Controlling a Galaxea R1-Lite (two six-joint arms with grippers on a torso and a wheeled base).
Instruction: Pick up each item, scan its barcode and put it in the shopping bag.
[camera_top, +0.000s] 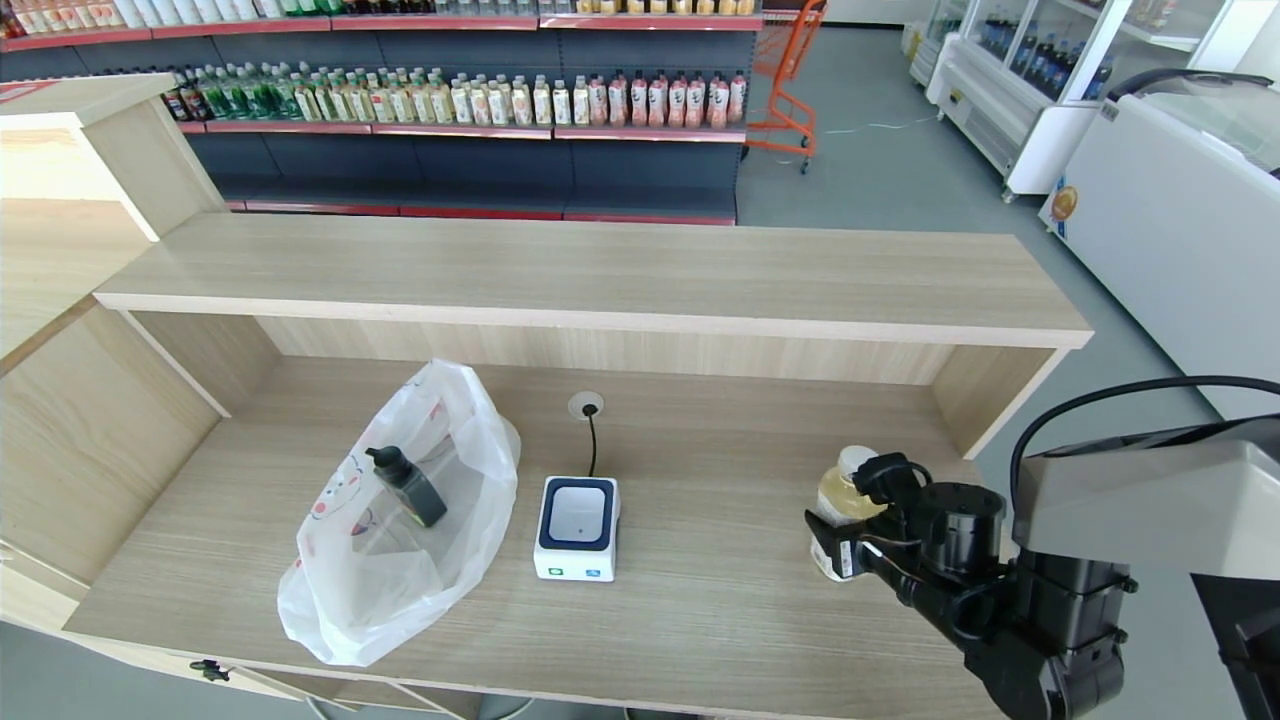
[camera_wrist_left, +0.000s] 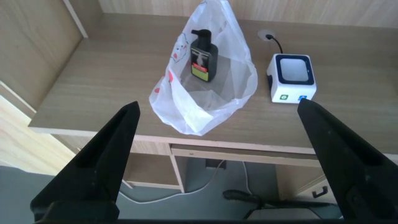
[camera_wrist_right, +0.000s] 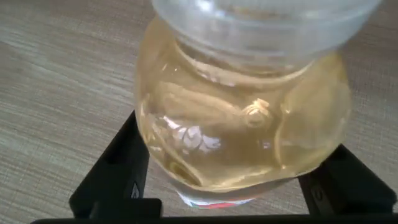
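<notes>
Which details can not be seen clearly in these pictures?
Barcode of the clear bottle of yellow liquid: in the head view the black right gripper covers its label; in the right wrist view the bottle's own bulging shoulder hides it.
Label print on the dark pump bottle inside the white plastic bag: too small, head and left wrist views.

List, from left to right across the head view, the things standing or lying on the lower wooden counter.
shopping bag with a dark pump bottle inside → scanner → drink bottle, between the jaws of the right gripper
</notes>
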